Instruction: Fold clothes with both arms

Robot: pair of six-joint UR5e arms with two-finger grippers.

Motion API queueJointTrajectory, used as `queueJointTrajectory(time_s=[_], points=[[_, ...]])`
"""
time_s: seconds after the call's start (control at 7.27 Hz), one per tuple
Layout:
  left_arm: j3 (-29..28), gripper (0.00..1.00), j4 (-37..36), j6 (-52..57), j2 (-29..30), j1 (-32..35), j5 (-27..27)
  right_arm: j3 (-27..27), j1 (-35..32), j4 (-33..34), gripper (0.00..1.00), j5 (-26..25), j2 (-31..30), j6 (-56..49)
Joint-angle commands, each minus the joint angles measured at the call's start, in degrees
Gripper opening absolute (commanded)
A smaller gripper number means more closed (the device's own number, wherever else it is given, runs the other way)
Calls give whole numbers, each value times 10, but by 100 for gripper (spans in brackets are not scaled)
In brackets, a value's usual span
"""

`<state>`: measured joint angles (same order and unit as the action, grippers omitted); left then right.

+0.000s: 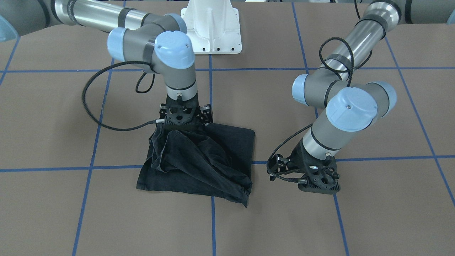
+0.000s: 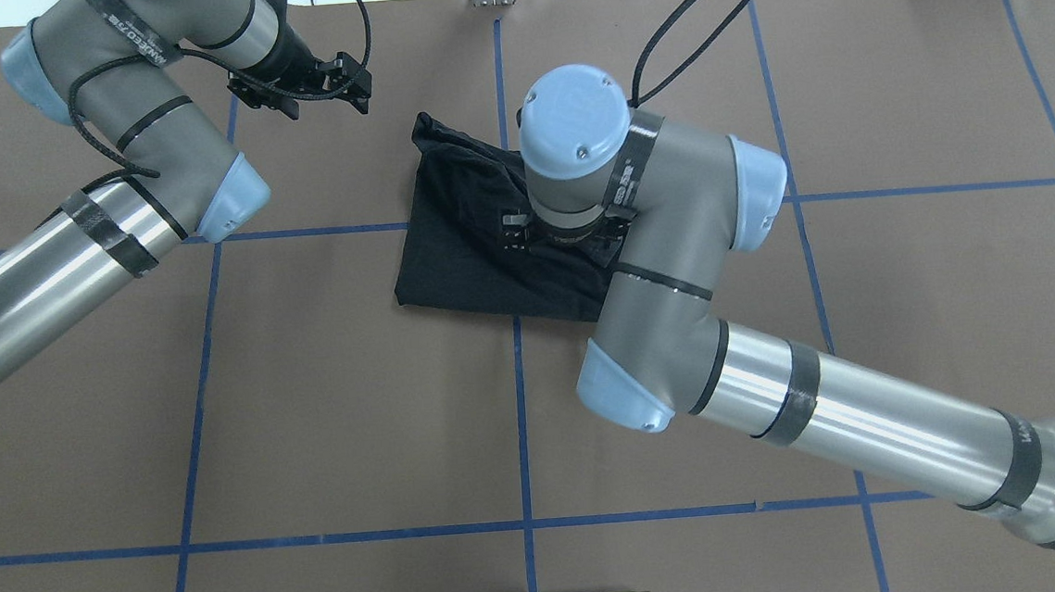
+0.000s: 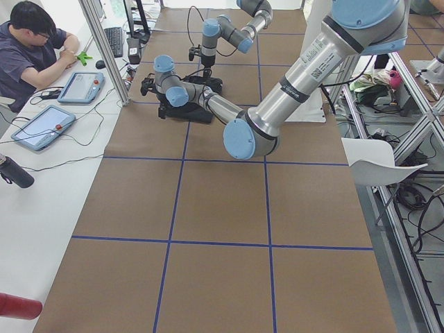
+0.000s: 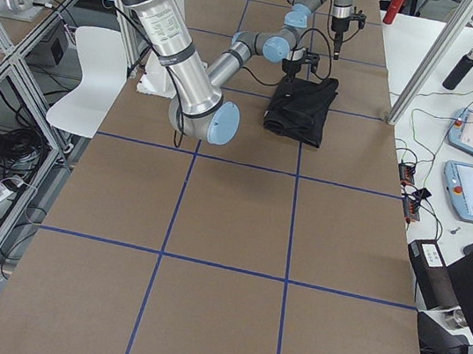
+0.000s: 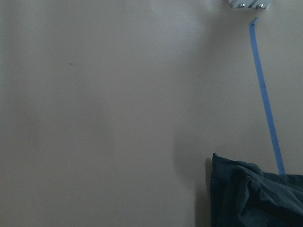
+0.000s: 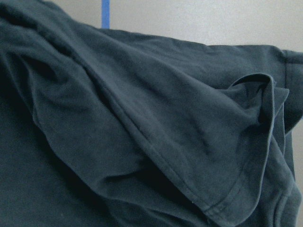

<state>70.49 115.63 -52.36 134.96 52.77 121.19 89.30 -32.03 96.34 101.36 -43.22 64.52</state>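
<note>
The black T-shirt (image 1: 199,163) lies crumpled and partly folded at the table's middle, only plain black showing; it also shows in the overhead view (image 2: 459,245). My right gripper (image 1: 183,125) stands straight above its edge nearest the robot, open and empty. Its fingers are spread above the cloth. The right wrist view is filled with folds and a hem (image 6: 222,208). My left gripper (image 1: 273,171) is open and empty, low over the bare table beside the shirt's corner (image 5: 251,198).
The white pedestal base (image 1: 213,32) stands at the robot's side of the table. Blue tape lines (image 1: 211,220) cross the brown table top. An operator (image 3: 28,48) sits at a side desk with tablets, off the table.
</note>
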Motion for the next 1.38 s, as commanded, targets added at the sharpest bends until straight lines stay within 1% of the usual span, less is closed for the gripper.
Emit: queueJointTrajectory(time_s=[0.0,0.14,0.28,0.41,0.55,0.69,0.96,1.24], points=[[8,100,0,0,-8,0,0,0,48,50,100,-84,10,-58],[19,100,0,0,-19,0,1,-11,56,47,94,-107,17,-52],[21,100,0,1,-22,0,0,-19,56,29,42,-108,18,-46],[22,100,0,1,-22,0,1,-50,57,-15,0,-108,19,15],[22,100,0,0,-22,0,1,-96,57,-72,0,-109,28,56],[22,100,0,1,-22,0,0,-123,51,-91,0,-114,33,58],[23,100,0,0,-21,0,0,-124,19,-91,0,-109,37,46],[24,100,0,-4,-21,-1,-1,-124,-13,-86,0,-104,36,5]])
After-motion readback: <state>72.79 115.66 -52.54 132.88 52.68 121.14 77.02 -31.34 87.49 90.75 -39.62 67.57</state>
